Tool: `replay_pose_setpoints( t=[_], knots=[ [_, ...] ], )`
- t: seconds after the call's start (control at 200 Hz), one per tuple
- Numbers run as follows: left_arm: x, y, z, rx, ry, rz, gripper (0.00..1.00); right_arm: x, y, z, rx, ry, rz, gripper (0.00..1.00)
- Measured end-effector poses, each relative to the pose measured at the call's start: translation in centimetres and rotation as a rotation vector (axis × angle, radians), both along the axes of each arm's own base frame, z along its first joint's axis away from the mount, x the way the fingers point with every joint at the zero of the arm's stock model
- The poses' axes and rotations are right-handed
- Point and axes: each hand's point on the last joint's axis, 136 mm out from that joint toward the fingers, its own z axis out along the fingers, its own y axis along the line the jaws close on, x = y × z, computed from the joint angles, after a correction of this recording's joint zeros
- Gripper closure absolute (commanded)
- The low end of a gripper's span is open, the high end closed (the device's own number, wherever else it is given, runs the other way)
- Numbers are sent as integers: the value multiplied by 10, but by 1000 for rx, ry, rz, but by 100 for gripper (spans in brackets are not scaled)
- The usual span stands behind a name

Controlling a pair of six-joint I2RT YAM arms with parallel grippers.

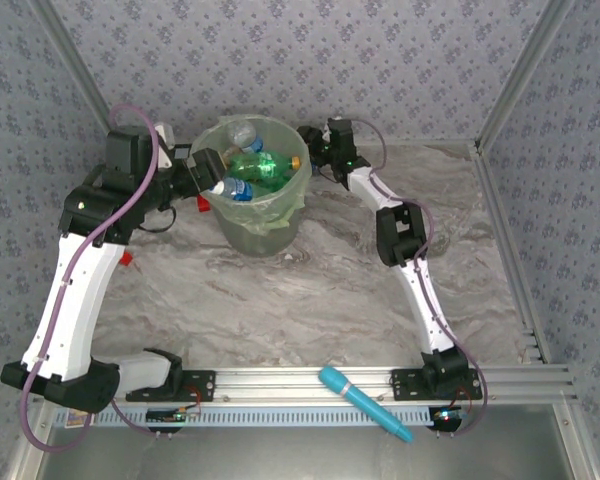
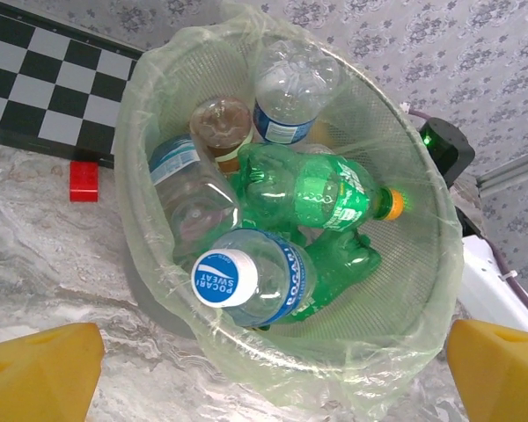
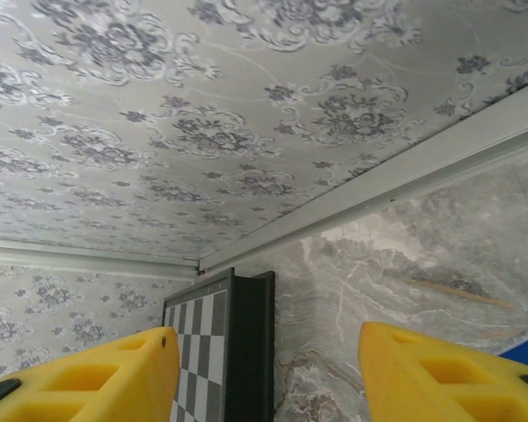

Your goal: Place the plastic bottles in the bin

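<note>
The left gripper (image 2: pixel 273 356) is wide open, its yellow fingers (image 2: pixel 37 369) far apart in the lower corners of the left wrist view with nothing between them. It hangs at the left rim of the bin (image 2: pixel 442 237), looking down into it. The bin is pale green with a thin bag folded over its rim, and it stands at the far middle of the table (image 1: pixel 310 300).

The plastic bottles (image 2: pixel 192 198) lie piled inside it. A clear Pocari Sweat bottle (image 2: pixel 251 283) with a white-and-blue cap leans against the wall nearest the left gripper. A green bottle (image 2: pixel 321 189) with an orange cap lies across the middle. Beyond them stand a clear bottle with a blue label (image 2: pixel 292 92) and one with a brown top (image 2: pixel 220 123). A small red block (image 2: pixel 84 180) sits on the table just left of the bin, near a checkered board (image 2: pixel 53 79).

The right gripper (image 3: pixel 268 352) is also open, with nothing between its yellow fingers, and faces the patterned wall (image 3: pixel 202 132). In the top view it sits just beside the bin's right rim.

A cyan stick (image 1: pixel 365 403) lies on the near rail, well apart from the bin.
</note>
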Motion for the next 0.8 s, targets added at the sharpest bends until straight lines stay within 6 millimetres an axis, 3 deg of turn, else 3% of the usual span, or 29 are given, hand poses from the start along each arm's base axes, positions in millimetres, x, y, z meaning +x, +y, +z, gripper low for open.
replay_pose_setpoints(
  t=[0.155,0.26,0.58,0.665,0.8],
  knots=[
    [-1,1,1,1,-5,4,0,-5,-4,-7,-6,54,1,42],
    [-2,2,3,-2,-15,4,0,-26,-14,-11,-27,124,1,42],
    [0,-2,4,-7,-40,-21,0,-143,-75,-49,-180,380,21,39],
    [1,-5,5,-8,-50,-37,0,-162,-83,-32,-229,387,27,34],
    [2,-10,0,-7,-50,-64,0,-172,-87,9,-261,336,10,27]
  ],
)
